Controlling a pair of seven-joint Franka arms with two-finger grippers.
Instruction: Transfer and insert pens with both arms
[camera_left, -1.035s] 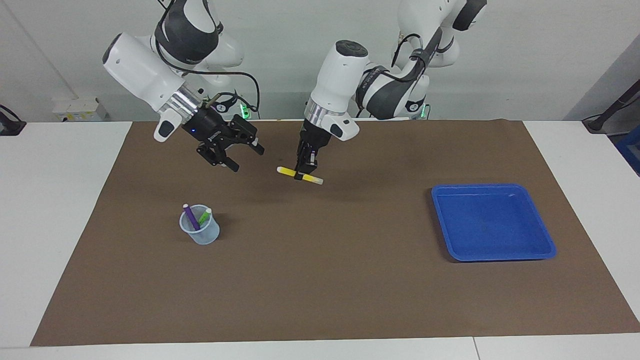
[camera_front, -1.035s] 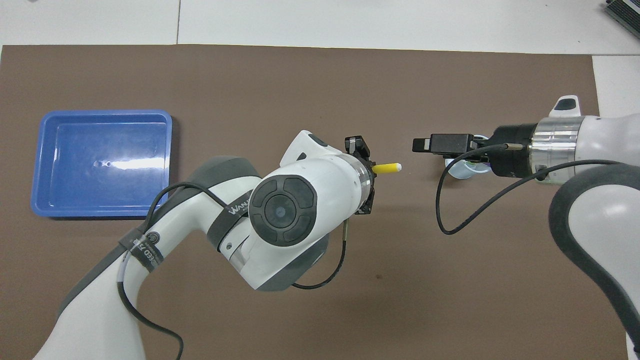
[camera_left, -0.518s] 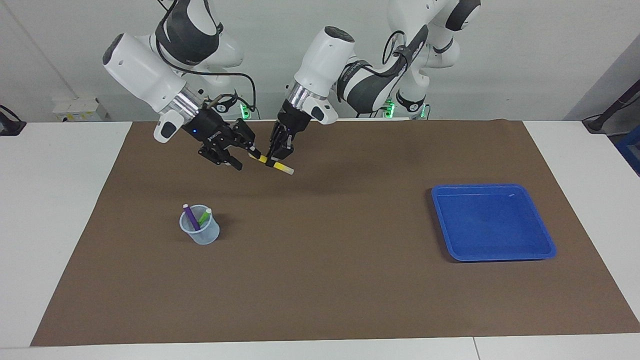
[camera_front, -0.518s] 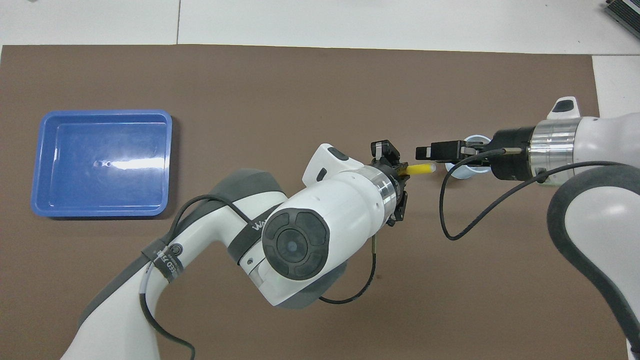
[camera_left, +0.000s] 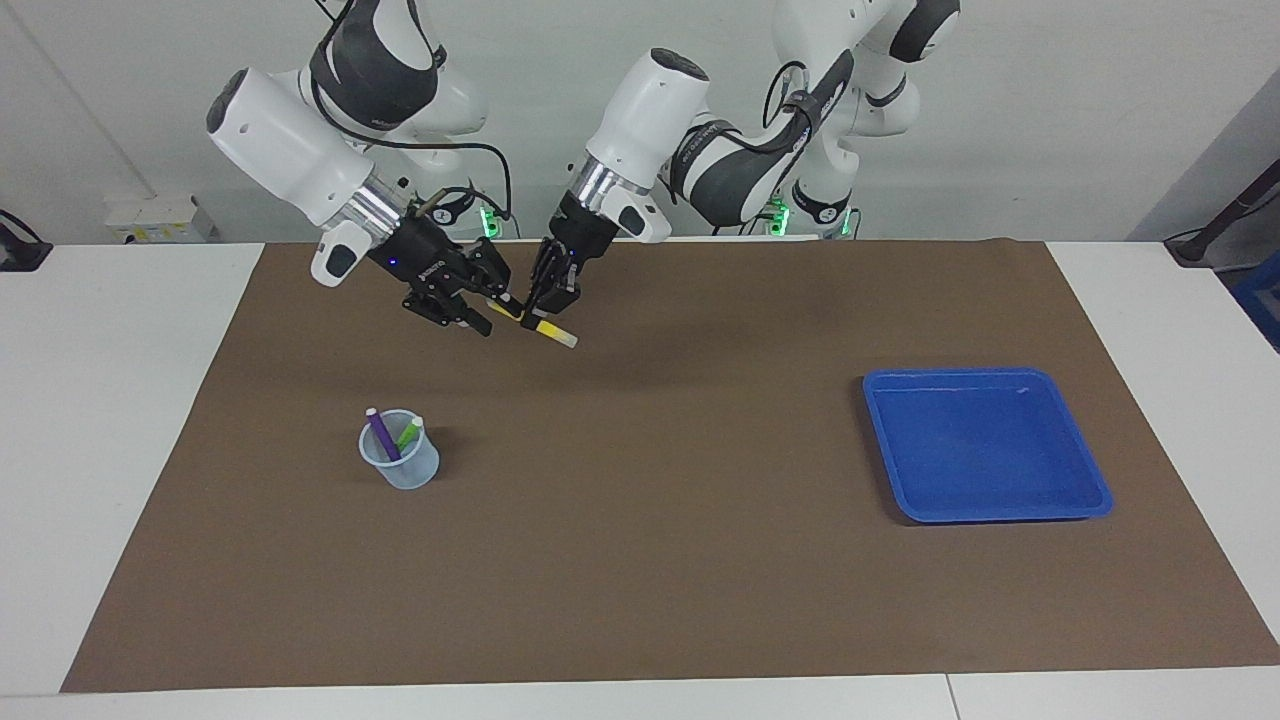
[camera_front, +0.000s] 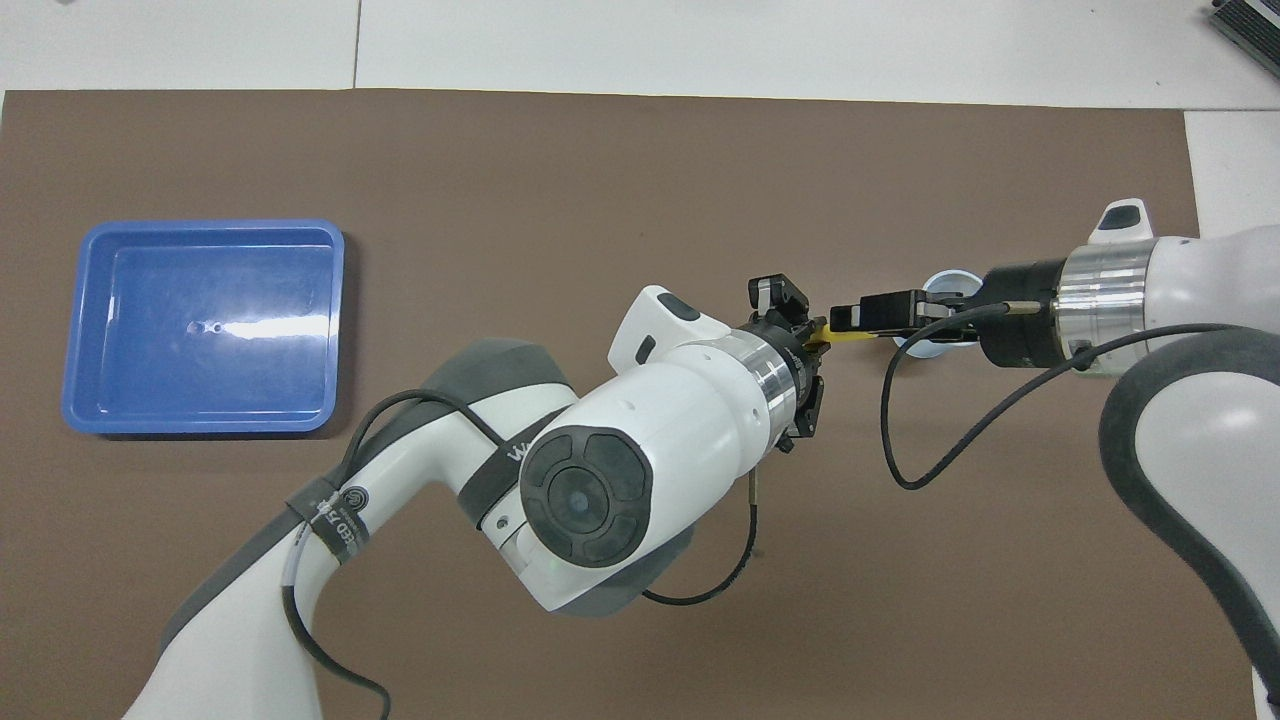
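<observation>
In cup (camera_left: 401, 464): purple pen (camera_left: 381, 434), green pen (camera_left: 409, 433) | tray (camera_left: 985, 445): blue

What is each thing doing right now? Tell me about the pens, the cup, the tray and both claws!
Yellow pen: in the air, gripped by the left claw.
Purple pen: standing in the cup.
Green pen: leaning in the cup.
Cup: upright on the mat.
Blue tray: empty.
Left claw: shut on the yellow pen.
Right claw: part open around the pen's other end.

You see brown mat (camera_left: 660, 560) covering white table (camera_left: 110, 420). Blue tray (camera_left: 985, 445) sits on mat toward left arm's end. Clear cup (camera_left: 402, 464) stands toward right arm's end.
</observation>
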